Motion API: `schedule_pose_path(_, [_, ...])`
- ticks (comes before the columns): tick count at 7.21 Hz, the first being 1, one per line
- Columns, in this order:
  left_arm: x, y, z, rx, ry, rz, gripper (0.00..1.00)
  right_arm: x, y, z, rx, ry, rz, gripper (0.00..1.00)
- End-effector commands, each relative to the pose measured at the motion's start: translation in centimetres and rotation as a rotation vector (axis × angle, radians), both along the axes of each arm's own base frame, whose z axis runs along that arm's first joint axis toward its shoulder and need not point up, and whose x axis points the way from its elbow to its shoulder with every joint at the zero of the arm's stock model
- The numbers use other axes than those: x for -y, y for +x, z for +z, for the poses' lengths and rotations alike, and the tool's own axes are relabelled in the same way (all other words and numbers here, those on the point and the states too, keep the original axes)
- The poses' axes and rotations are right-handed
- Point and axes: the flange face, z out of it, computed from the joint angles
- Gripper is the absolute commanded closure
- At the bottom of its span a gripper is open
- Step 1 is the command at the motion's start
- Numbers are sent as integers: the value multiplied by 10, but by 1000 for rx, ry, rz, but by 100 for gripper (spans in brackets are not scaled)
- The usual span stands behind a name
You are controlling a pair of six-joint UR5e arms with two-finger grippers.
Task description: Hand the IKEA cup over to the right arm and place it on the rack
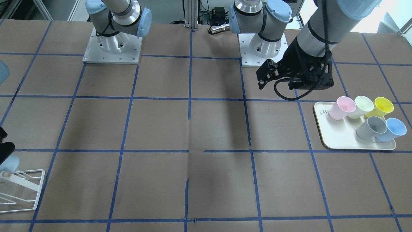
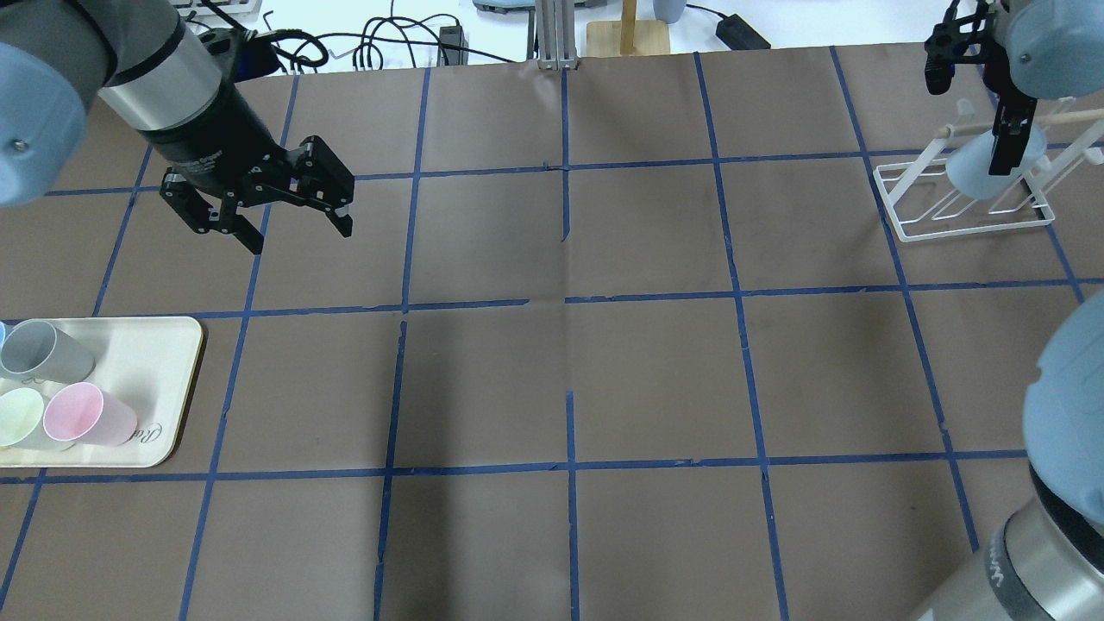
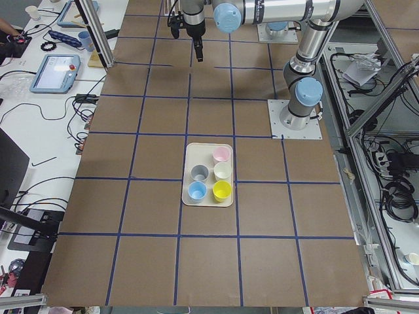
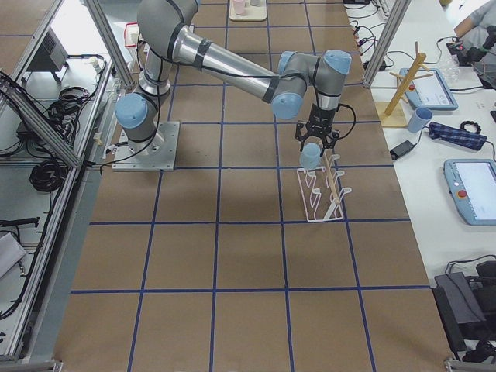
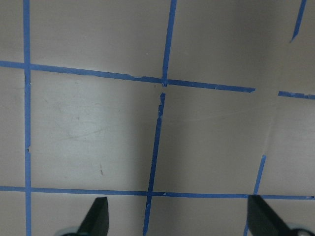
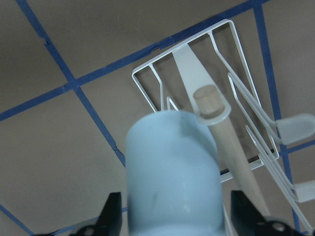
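My right gripper point(image 6: 175, 219) is opening around a light blue IKEA cup point(image 6: 172, 172) in the air over the white wire rack point(image 6: 189, 64). The cup's far end is right beside the rack's round wooden peg tip point(image 6: 206, 100), not over it. The cup point(image 2: 979, 168) and rack point(image 2: 966, 228) also show at the far right in the overhead view. A second light blue cup point(image 1: 393, 129) lies on the cream tray point(image 1: 341, 143). My left gripper point(image 2: 300, 237) is open and empty, above the bare table beyond the tray.
The tray point(image 2: 168, 362) also holds a grey cup point(image 1: 373, 127), a pink cup point(image 1: 341, 108), a pale green cup point(image 1: 362, 106) and a yellow cup point(image 1: 383, 107). Blue tape lines grid the brown table. A wooden stand point(image 4: 403, 85) stands beyond the rack.
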Motion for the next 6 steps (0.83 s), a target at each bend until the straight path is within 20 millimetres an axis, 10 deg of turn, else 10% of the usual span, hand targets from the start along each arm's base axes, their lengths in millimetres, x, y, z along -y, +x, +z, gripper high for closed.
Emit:
schedule_pose_path(1, [-13, -21, -7, 84, 14, -58, 0, 9, 11, 21, 32, -58, 7, 0])
schedule_pose_path(4, [-28, -16, -19, 95, 31, -66, 0, -20, 67, 134, 96, -119, -83, 0])
schedule_pose_path(6, [-28, -2, -13, 89, 11, -21, 0, -59, 159, 158, 157, -112, -309, 0])
